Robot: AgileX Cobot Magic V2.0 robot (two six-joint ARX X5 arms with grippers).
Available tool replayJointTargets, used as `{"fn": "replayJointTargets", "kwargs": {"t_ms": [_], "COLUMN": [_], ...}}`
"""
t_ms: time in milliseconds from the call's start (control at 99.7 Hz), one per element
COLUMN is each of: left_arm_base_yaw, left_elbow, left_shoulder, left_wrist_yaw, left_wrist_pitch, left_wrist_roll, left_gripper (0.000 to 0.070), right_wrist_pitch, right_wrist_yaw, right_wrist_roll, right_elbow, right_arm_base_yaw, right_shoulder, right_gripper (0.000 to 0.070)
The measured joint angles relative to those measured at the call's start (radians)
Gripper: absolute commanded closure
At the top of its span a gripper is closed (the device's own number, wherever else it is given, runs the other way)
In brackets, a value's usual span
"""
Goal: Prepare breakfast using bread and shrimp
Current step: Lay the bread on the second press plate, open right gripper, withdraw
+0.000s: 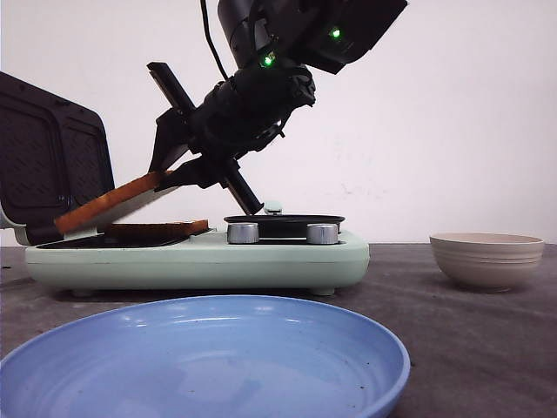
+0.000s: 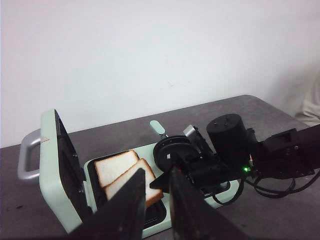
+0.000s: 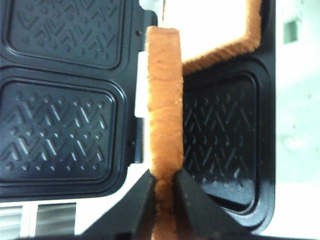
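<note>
My right gripper (image 1: 178,178) is shut on the edge of one bread slice (image 1: 109,202), holding it tilted over the open mint-green sandwich maker (image 1: 200,257). In the right wrist view the fingers (image 3: 145,200) pinch the brown crust (image 3: 164,100) from both sides. The other bread slice (image 1: 161,229) lies flat on the dark grill plate (image 3: 220,140). From the left wrist view both slices show, the flat one (image 2: 116,165) and the held one (image 2: 152,190). My left gripper (image 2: 157,172) hangs open and empty, well away from the maker. No shrimp is in view.
The maker's lid (image 1: 48,165) stands open at the left. A round black pan (image 1: 285,220) and two metal knobs (image 1: 244,232) occupy its right half. A blue plate (image 1: 200,348) lies at the front, and a beige ribbed bowl (image 1: 487,259) stands at the right.
</note>
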Motion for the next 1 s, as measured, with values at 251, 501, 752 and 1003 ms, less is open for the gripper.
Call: {"fn": "replayJointTargets", "kwargs": {"t_ms": [251, 501, 752, 1003], "left_arm_base_yaw": [-0.012, -0.022, -0.026, -0.036], "left_elbow": [0.000, 0.000, 0.000, 0.000], "left_shoulder": [0.000, 0.000, 0.000, 0.000], "left_wrist_yaw": [0.001, 0.000, 0.000, 0.001], "left_wrist_pitch": [0.000, 0.000, 0.000, 0.000], "left_wrist_roll": [0.000, 0.000, 0.000, 0.000], "left_gripper": [0.0697, 0.0697, 0.0697, 0.0697], "right_wrist_pitch": [0.010, 0.043, 0.042, 0.043], "right_wrist_yaw": [0.004, 0.004, 0.004, 0.004], "right_wrist_roll": [0.039, 0.047, 0.051, 0.058], "right_elbow": [0.000, 0.000, 0.000, 0.000], "right_arm_base_yaw": [0.005, 0.015, 0.015, 0.015], "right_shoulder": [0.000, 0.000, 0.000, 0.011], "right_gripper": [0.0700, 0.0700, 0.0700, 0.0700]}}
